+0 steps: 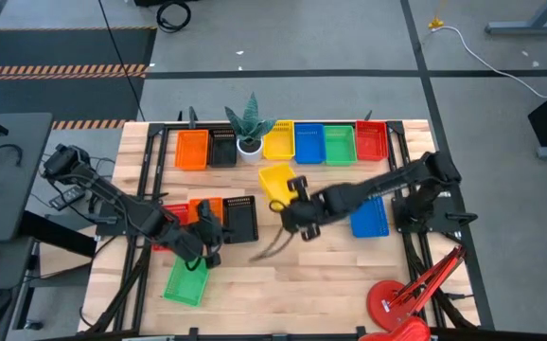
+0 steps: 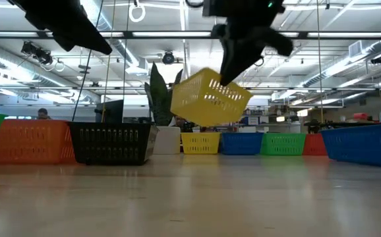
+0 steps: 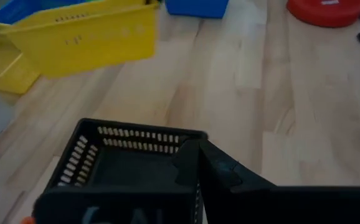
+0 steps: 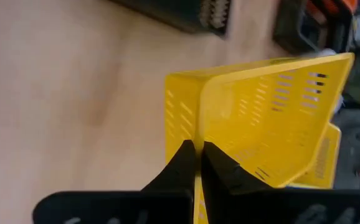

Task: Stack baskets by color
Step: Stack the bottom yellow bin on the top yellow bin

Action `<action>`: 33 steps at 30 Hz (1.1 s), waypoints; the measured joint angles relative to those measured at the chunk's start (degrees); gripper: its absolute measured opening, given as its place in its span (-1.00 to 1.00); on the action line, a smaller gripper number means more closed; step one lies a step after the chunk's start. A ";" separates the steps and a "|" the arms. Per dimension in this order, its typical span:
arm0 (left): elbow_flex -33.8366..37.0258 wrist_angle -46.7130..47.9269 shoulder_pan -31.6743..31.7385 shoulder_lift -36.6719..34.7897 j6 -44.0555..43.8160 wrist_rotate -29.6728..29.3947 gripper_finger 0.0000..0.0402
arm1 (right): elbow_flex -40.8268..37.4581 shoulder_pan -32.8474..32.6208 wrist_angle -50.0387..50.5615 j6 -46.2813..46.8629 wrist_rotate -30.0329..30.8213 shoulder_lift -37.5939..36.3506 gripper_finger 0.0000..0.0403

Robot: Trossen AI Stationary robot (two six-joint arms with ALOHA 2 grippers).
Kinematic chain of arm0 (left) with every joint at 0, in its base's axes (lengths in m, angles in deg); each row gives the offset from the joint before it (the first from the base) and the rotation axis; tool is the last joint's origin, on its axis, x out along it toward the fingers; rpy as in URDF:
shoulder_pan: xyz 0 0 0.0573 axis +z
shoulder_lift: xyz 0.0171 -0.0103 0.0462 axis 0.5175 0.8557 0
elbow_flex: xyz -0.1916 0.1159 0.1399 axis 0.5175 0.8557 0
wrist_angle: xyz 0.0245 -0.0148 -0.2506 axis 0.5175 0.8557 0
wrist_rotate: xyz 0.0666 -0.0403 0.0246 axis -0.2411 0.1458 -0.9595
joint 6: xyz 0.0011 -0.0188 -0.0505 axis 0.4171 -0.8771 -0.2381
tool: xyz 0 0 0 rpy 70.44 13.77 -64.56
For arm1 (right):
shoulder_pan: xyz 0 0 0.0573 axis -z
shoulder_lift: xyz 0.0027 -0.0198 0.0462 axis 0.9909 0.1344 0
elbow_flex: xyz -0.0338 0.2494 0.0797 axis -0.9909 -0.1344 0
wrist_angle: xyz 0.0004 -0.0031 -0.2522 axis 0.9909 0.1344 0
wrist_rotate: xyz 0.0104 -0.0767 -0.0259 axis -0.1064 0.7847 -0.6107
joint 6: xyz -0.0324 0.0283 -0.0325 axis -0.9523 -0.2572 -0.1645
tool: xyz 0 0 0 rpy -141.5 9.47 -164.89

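Right gripper [image 4: 197, 163] pinched on rim of yellow basket [image 2: 210, 97], lifted tilted over mid-table; left gripper [image 3: 195, 165] shut above black basket [image 3: 127, 168] rim. Could slip from that thin one-edge hold, or swing and miss the row's yellow basket [image 1: 279, 140]

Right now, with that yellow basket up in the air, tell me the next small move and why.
Probably carry it toward the back row. The right hand is shut on the rim of the yellow basket, which hangs tilted above the table, and the other yellow basket sits in that row beside the plant. Level it on the way.
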 joint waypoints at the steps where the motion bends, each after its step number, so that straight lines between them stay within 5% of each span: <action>1: 0.00 0.54 -0.22 0.00 -0.07 -0.72 -0.92 | 0.00 1.56 -0.01 -0.57 0.00 0.00 -0.95; 22: 0.00 1.20 -1.37 0.00 -0.39 -3.93 -0.95 | -0.02 23.69 -8.93 -7.41 0.81 0.04 -0.95; 33: 0.00 1.16 -1.37 0.00 -1.26 -3.93 -0.91 | -0.02 28.16 -16.91 -9.49 -6.37 0.11 -0.95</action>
